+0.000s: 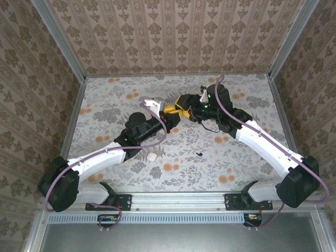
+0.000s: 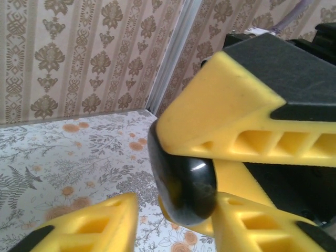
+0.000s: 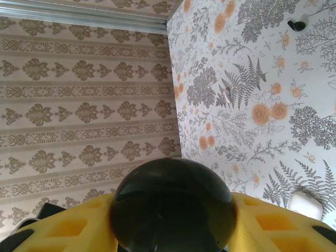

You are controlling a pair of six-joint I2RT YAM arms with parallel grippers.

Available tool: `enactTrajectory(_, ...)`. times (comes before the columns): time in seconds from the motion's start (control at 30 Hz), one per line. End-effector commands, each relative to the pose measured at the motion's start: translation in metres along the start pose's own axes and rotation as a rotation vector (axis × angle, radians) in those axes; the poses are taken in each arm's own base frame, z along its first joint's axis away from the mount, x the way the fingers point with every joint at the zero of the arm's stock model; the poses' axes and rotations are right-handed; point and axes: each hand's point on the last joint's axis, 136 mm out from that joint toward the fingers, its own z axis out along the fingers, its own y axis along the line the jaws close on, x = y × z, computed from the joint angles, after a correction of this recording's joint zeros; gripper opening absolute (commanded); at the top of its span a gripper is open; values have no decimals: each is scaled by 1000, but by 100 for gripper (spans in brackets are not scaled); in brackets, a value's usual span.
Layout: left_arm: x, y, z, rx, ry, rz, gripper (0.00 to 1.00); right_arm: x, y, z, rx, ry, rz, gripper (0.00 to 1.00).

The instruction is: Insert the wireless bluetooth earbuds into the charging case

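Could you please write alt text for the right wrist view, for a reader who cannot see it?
The right gripper clamps the round black case between its yellow fingers at the bottom of the frame. Beyond lie the floral table, a dark bud and a white pebble.

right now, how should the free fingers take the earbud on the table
Come straight down on the earbud with an open gripper once one is free, since both are now at the charging case. Close the fingers across it: it is a tiny low speck on the table, so a side approach probably slips.
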Motion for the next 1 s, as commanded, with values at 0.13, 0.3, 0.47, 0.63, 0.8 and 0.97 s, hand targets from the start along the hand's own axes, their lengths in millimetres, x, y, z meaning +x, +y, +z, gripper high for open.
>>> enactTrajectory(0.13, -35, 5, -4, 2, -83, 3, 22, 12, 1, -7, -17, 45, 5, 54)
enactTrajectory(0.3, -35, 5, -13, 9, -63, -1, 16, 9, 8, -11, -32, 45, -52, 69)
enactTrajectory(0.47, -40, 8, -28, 43, 0, -23, 14, -7, 30, -41, -101, 50, -227, 75)
enactTrajectory(0.63, -51, -1, -49, 177, 116, -64, 13, -3, 54, -74, -163, 133, -577, 75)
enactTrajectory(0.8, -59, -24, -67, 320, 219, -29, 10, 17, 67, -79, -259, 250, -840, 75)
enactTrajectory(0.97, -69, -50, -78, 466, 254, -15, 10, 24, 84, -73, -390, 327, -870, 70)
